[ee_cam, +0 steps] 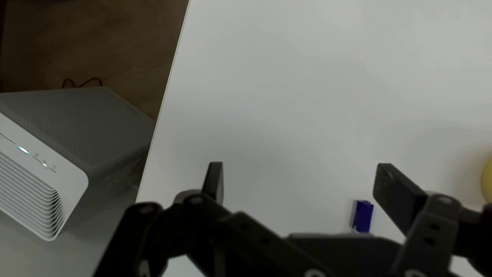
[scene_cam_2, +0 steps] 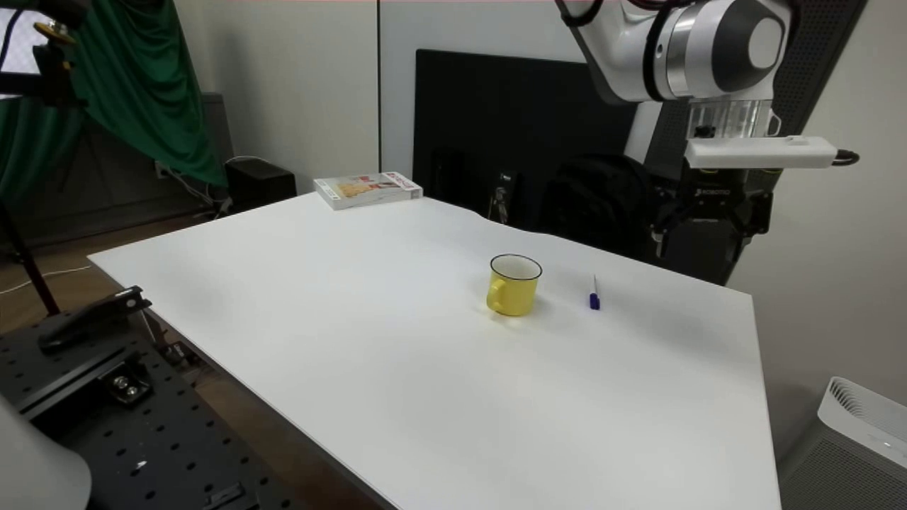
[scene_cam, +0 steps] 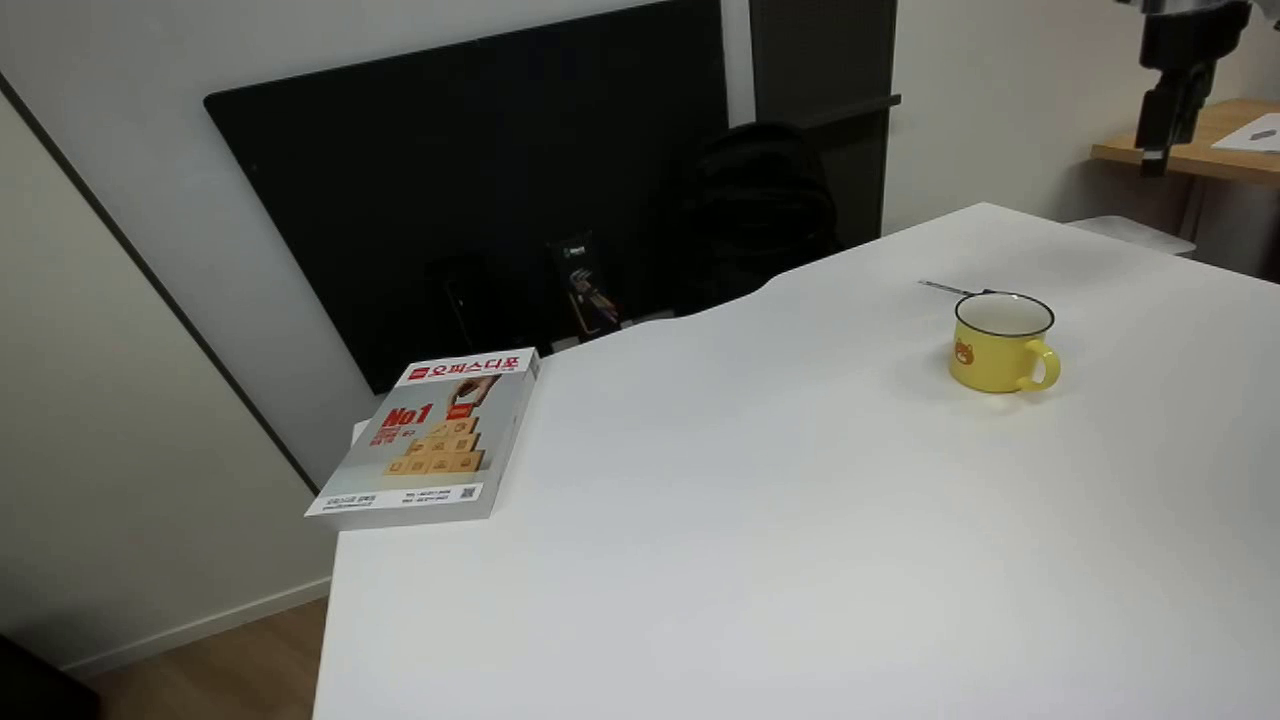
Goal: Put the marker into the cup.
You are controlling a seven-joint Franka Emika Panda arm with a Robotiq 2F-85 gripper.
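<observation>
pincer (ee_cam: 300,180), wide-jawed and empty, marker (ee_cam: 363,216) well below it on the table (ee_cam: 288,92)

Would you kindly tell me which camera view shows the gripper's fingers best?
The wrist view: both fingers of the gripper appear there up close, standing wide apart. Both exterior views show them only small and dark, so the gap between them is harder to judge.

Around your broad white table (scene_cam_2: 397,382) you have plain pale walls (scene_cam_2: 305,85), a rectangular black panel (scene_cam: 480,140), a draped green curtain (scene_cam_2: 138,78) and brown wood-look floor (ee_cam: 130,34).
</observation>
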